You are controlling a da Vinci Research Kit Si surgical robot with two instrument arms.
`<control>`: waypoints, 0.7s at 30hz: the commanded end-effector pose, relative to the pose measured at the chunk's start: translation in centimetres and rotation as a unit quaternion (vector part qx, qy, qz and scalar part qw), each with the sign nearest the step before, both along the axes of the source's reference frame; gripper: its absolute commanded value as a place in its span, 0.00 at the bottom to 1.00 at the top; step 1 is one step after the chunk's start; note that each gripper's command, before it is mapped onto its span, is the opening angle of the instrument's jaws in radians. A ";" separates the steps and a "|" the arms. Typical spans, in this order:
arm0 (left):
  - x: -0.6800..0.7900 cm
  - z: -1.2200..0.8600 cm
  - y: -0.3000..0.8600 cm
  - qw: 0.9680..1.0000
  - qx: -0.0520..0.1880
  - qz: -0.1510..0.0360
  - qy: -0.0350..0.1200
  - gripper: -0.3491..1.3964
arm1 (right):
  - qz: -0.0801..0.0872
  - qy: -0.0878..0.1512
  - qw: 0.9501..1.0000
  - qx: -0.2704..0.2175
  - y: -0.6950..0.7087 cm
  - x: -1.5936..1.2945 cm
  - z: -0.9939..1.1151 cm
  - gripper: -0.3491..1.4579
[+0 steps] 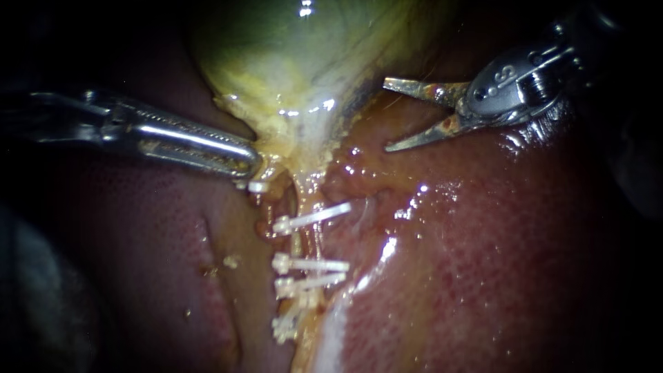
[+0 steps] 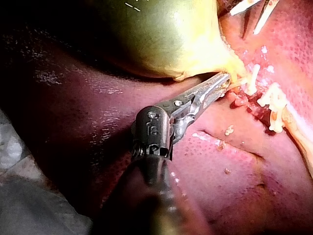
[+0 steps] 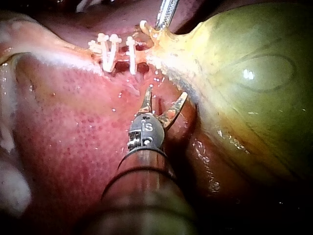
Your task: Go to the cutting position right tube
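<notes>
In the endoscope view the tube [image 1: 304, 242] is a thin, pale yellow, wet stalk. It leaves the narrow neck of the gallbladder [image 1: 311, 55] near the middle and runs toward 6 o'clock. White clips [image 1: 311, 264] cross it. One lies slanted high on the stalk, two sit close together lower down, and another lies nearer 6 o'clock. One more small clip sits just beside the left instrument's tip. The stalk may be two strands lying side by side, but glare and fluid make it hard to tell them apart, so I cannot say which is the right one.

The gallbladder is green and yellow and fills the 12 o'clock region. The red, speckled liver [image 1: 483, 262] spreads from 3 to 5 o'clock and again toward 8 o'clock.

The left instrument [image 1: 248, 164] comes in from 9 o'clock. Its jaws are closed on the yellow tissue at the gallbladder's neck, just above the top clip. The right instrument [image 1: 387, 115] comes in from 2 o'clock. Its two thin blades are spread wide and hold nothing. They point toward the gallbladder's edge and sit apart from the clipped stalk, over the wet liver.

In the right wrist view the spread blades [image 3: 166, 93] lie short of the row of clips, with bare liver between them.
</notes>
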State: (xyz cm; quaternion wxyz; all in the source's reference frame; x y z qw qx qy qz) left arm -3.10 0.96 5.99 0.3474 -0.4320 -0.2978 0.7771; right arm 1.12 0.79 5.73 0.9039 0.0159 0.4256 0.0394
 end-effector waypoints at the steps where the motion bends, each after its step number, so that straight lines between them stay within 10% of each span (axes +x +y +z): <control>1: 0.01 -0.01 0.01 1.000 0.000 0.000 0.000 0.00 | 0.000 0.000 1.000 0.000 0.00 0.00 0.00 0.99; 13: 0.57 -0.47 0.46 1.000 0.003 -0.023 0.012 0.00 | -0.001 0.001 1.000 0.001 0.00 0.00 0.01 0.99; 21: 0.61 -0.43 0.47 1.000 -0.001 -0.025 0.014 0.00 | 0.004 0.029 0.998 0.053 -0.13 0.04 -0.02 0.99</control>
